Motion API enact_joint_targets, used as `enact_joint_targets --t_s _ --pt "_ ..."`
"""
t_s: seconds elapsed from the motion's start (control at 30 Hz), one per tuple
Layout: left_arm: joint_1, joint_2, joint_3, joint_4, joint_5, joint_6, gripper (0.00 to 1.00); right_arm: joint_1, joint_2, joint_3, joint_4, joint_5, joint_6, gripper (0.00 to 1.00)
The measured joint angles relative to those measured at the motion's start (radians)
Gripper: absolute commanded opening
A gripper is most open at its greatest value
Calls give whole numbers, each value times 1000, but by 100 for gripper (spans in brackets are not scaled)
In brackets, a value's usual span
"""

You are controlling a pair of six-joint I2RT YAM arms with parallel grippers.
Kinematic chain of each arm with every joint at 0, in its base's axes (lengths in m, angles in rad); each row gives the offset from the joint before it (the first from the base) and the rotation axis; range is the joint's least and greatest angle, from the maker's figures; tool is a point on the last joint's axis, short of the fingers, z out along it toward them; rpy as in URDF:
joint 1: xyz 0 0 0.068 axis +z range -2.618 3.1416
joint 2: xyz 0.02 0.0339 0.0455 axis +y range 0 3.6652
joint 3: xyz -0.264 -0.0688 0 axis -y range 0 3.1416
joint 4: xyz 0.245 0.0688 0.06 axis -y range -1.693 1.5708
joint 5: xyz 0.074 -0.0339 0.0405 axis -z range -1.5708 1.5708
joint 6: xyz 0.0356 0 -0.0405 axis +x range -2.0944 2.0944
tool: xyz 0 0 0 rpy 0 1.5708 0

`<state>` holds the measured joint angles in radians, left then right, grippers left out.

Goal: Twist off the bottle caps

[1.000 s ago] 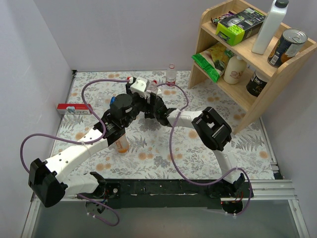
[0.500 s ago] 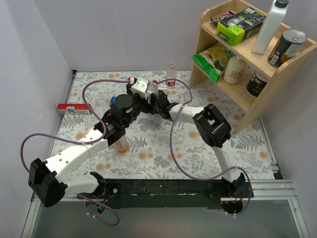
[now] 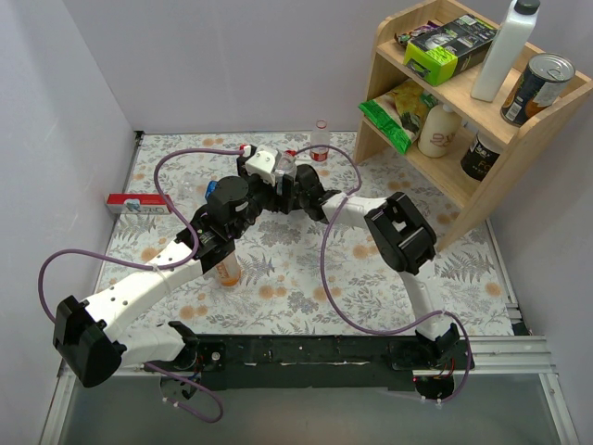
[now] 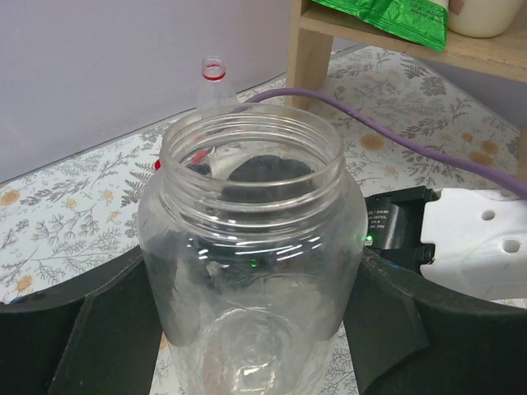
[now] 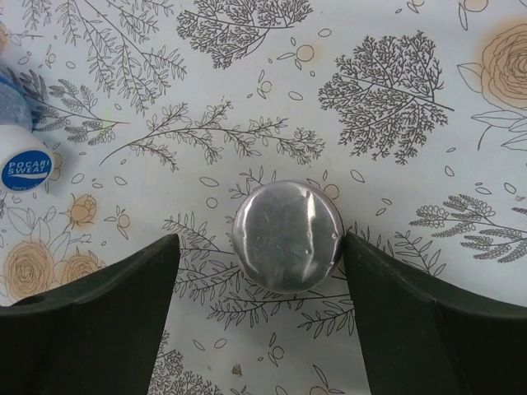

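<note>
Two arms meet over the far middle of the flowered worktop point(image 3: 278, 298), seen from above; an orange-liquid bottle point(image 3: 228, 270) stands beside the left arm.

At the left wrist, the left fingers point(image 4: 107, 325) clasp the squat clear bottle point(image 4: 251, 239) by its sides, and its mouth is uncapped.

At the right wrist, the right fingers point(image 5: 90, 313) stand wide, with the silver cap point(image 5: 286, 236) lying flat on the worktop between them.

text: POCARI SWEAT | on: bluish-white cap point(image 5: 25, 169) (partly cut off)
</note>
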<state>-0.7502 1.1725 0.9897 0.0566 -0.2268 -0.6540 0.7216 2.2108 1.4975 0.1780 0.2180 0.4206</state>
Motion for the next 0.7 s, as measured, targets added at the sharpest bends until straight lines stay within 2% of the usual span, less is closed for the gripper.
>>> enact_joint_targets --t_s 0.17,0.33,0.5,0.7 --pt "0 -14 -13 8 8 -5 46 -10 -61 -97 42 -57 -23 91" --pt "4 -24 -29 29 45 -3 47 -24 -246 -317 58 -88 -33 90" --pt "7 -31 -66 58 153 18 47 -79 -524 -487 -6 -133 -27 88" --pt "8 -32 -98 79 425 53 47 -238 -941 -563 -187 -240 -36 91"
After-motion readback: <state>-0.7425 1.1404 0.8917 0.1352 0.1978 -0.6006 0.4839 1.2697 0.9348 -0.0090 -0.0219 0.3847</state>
